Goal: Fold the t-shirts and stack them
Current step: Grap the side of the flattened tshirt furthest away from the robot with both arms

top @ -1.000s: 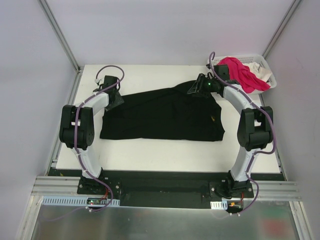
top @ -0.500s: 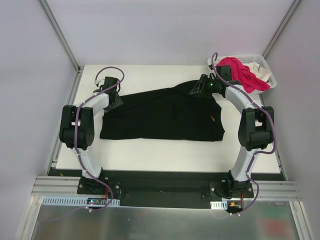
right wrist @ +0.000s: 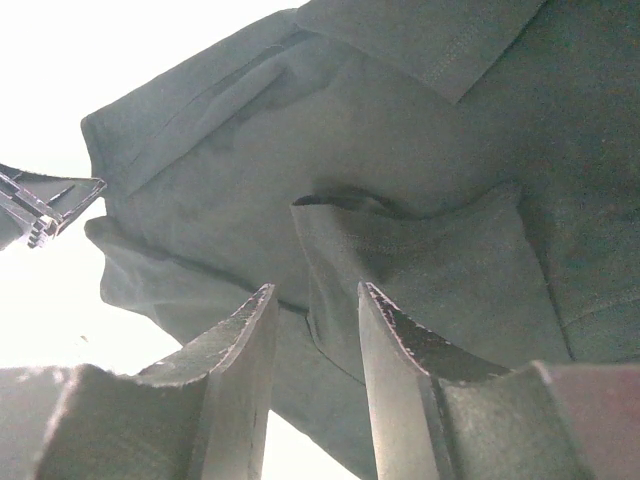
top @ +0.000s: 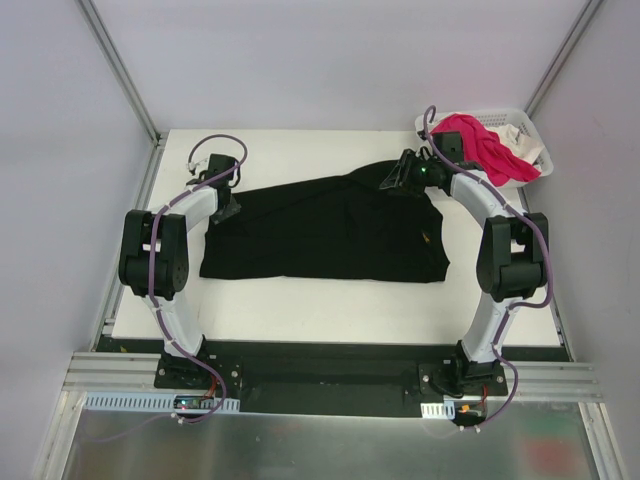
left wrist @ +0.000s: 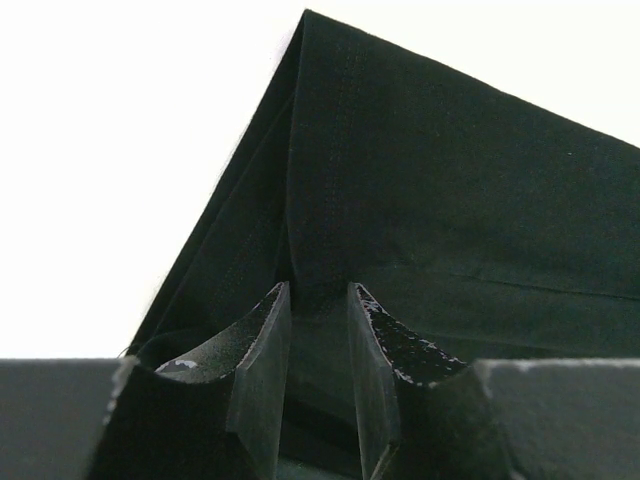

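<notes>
Overhead, a black shirt lies spread on a white table between the two claws. The left claw pinches a fold at the shirt's far left corner; the right claw hovers part open near its far right corner. Just beyond the right claw, a pink shirt and a white shirt fill a basket.

Three soft cloth t-shirts in sight: one large black t-shirt, one bright pink t-shirt, one white t-shirt. One white plastic lattice basket and one white table. Two black-and-white robot arms, left arm and right arm.
</notes>
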Tool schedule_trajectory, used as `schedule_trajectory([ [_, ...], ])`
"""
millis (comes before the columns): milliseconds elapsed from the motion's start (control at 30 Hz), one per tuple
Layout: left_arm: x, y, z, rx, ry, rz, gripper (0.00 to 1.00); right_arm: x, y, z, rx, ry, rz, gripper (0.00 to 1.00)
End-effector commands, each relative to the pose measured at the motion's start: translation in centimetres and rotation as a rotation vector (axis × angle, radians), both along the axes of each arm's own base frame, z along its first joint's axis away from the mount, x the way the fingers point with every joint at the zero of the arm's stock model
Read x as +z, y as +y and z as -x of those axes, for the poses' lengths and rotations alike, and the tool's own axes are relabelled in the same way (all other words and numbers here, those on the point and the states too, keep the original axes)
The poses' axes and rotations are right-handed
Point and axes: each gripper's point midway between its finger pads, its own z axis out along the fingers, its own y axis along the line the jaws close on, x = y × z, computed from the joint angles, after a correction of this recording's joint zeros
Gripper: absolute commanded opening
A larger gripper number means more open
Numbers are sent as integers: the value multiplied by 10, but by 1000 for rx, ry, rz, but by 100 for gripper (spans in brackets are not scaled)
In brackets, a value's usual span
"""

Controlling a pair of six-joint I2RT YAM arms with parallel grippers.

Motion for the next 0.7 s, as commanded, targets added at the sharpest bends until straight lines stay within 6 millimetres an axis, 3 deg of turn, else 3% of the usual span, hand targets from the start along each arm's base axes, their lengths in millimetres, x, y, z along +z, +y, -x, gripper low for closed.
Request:
schedule_trajectory([
  [0,15,2,-1,14,-27,-16,25,30,0,-1,7,-75,-33,40],
  [33,15,2,0,16,-26,-16,13,30,0,-1,6,-76,-32,40],
  [133,14,0,0,11,-22,-17,2,26,1,-6,4,-70,-31,39],
  [467,13,-2,2,-1,-19,-21,0,0,10,-26,5,-9,-64,44],
  [667,15,-4,3,-14,-23,-37,0,-3,12,-36,9,-13,-72,44],
])
